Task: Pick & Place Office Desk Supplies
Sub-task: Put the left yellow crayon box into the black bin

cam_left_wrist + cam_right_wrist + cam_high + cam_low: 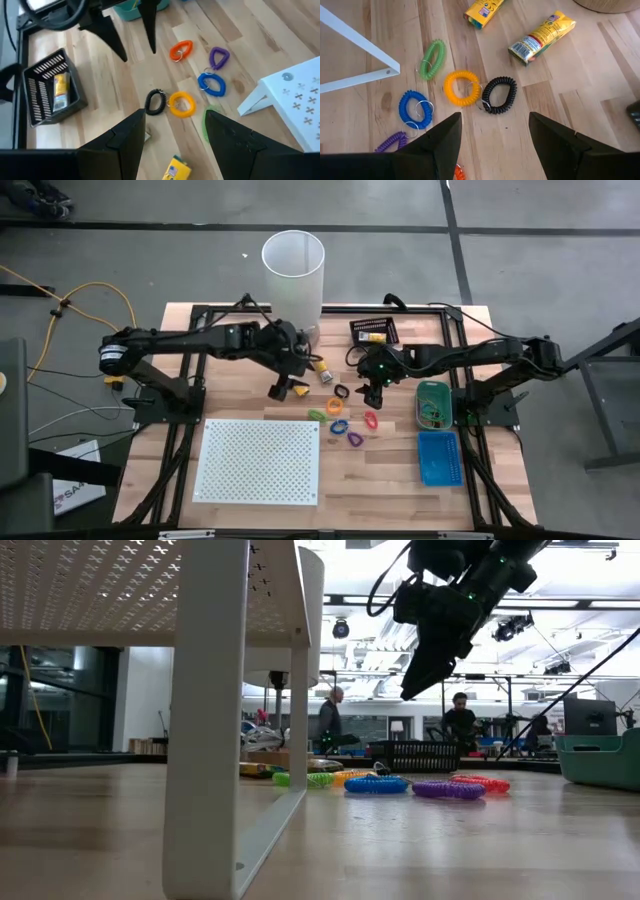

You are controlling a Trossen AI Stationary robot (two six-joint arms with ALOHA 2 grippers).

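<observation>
Several coiled loops lie flat on the wooden table: green (432, 59), yellow (461, 88), black (499, 94), blue (415, 109), purple (219, 57) and orange (181, 50). Two yellow packets (545, 37) (482, 10) lie just beyond them. My left gripper (288, 388) hangs open above the table, left of the loops, slanting down toward the yellow loop (181, 104) and the black one (155, 102). My right gripper (373, 392) hangs open above the table, right of the black loop (342, 392). Neither gripper touches anything.
A white perforated board (260, 460) stands on legs at the near left. A tall white cylinder (293, 275) stands at the far edge. A black basket (373, 332) holds a yellow packet. A teal bin (433, 402) and a blue tray (440, 457) sit on the right.
</observation>
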